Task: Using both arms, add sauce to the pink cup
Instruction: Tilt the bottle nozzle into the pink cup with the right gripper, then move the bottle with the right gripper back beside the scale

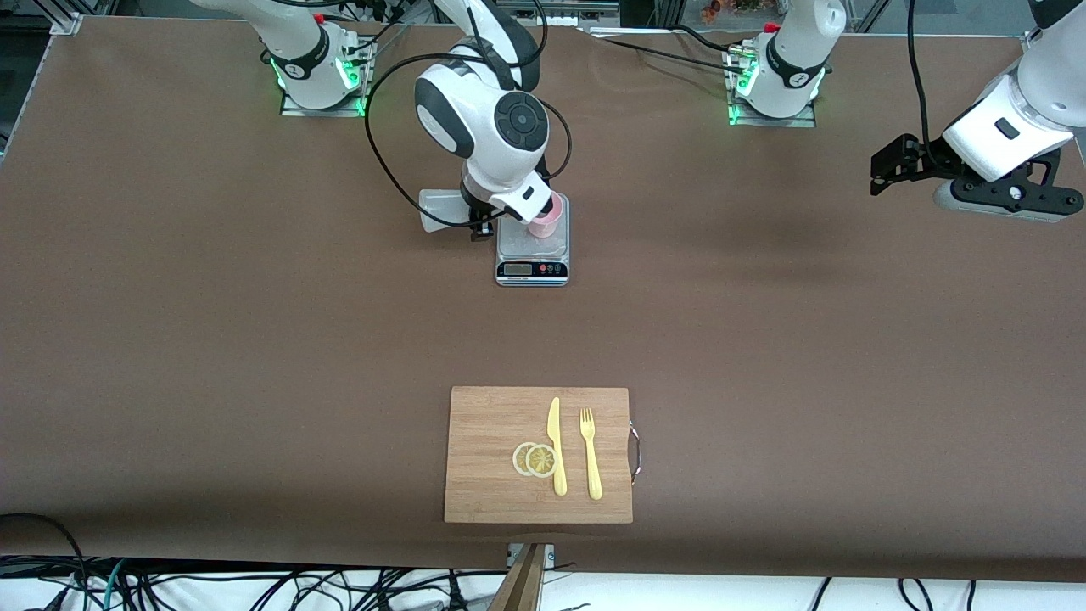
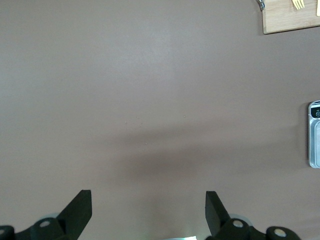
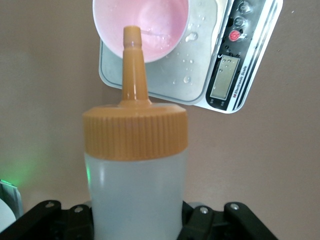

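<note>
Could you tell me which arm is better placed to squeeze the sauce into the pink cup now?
The right. Its end effector holds the sauce, nozzle aimed at the pink cup on the scale. The left end effector hangs open over bare table.

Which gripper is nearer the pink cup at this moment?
The right. The right gripper holds the sauce bottle tipped over the pink cup on the scale. The left gripper waits open above bare table toward the left arm's end.
</note>
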Controlling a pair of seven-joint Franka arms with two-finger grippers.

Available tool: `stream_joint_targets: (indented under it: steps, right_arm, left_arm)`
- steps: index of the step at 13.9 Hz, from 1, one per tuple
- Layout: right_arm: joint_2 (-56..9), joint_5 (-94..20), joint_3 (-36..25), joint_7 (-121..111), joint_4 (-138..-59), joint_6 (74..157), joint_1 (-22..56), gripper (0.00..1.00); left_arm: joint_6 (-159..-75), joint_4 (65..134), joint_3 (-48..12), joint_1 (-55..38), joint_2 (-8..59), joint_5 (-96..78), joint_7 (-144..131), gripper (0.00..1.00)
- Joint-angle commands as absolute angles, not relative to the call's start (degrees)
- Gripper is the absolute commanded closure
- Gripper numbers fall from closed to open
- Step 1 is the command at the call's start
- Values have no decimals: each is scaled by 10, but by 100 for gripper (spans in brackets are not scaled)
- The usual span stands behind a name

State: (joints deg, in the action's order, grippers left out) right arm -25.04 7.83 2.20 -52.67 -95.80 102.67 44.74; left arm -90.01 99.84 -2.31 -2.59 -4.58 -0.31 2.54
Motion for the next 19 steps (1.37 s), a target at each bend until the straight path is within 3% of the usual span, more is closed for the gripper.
stream_joint_targets:
  steps: [1,14,19]
  right_arm:
    - [-251,63,20,-546,-945,1030,449,100]
    - [-234,-32,15,-673,-967,1076,406,100]
    - [-230,-111,14,-787,-972,1092,327,100]
  left_arm:
    - [-889,979,-23,-22,-36,-17,34,0]
    - [-889,979,-23,-23,-36,-17,34,0]
    - [-889,979,-23,-22,-36,-17,34,0]
